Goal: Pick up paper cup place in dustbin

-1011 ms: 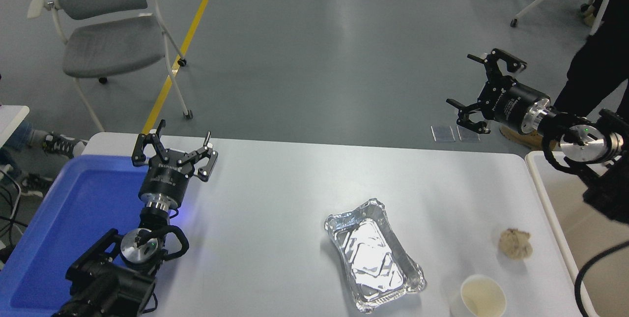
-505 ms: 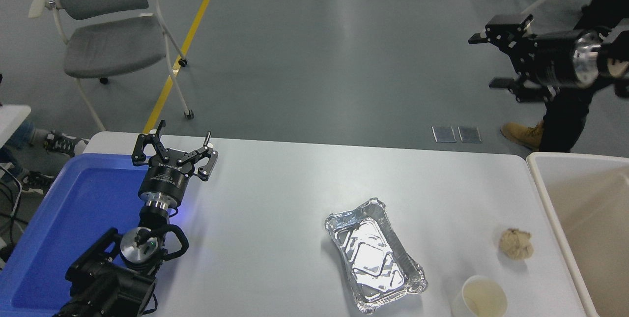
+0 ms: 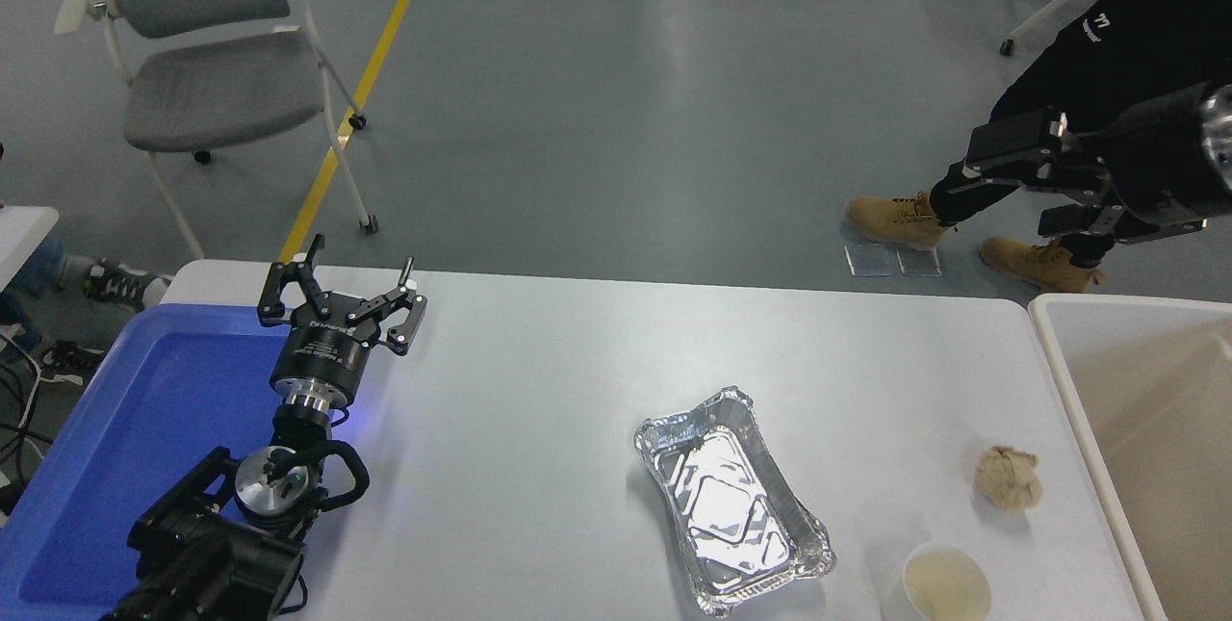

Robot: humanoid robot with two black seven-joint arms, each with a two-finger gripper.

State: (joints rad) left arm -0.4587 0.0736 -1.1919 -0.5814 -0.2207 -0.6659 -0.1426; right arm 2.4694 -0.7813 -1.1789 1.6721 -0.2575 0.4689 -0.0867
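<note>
One paper cup (image 3: 946, 584) stands upright at the table's (image 3: 539, 390) near edge, right of centre, partly cut off by the picture's bottom. Just to its left lies one foil tray (image 3: 731, 498), close but seemingly apart; one crumpled paper ball (image 3: 1008, 478) sits a little beyond the cup. One dustbin (image 3: 1064, 380) stands off the table's right end.

Left pincer (image 3: 342, 289) parked at lower left, over the edge of one blue tray (image 3: 144, 390), jaws spread, holding nothing.

Right pincer (image 3: 1015, 173) hangs high, past the table's far edge, well apart from the cup. Empty; jaws look parted, though the side-on view is poor.

Step in hand, as I judge it: raising and turning the right pincer, away from the cup. If the cup is to be taken, best come down from above with the jaws wide across the rim, keep off the tray, and close gently, since thin paper crushes.

Beyond: one grey chair (image 3: 207, 72), one person's legs (image 3: 1078, 72).
</note>
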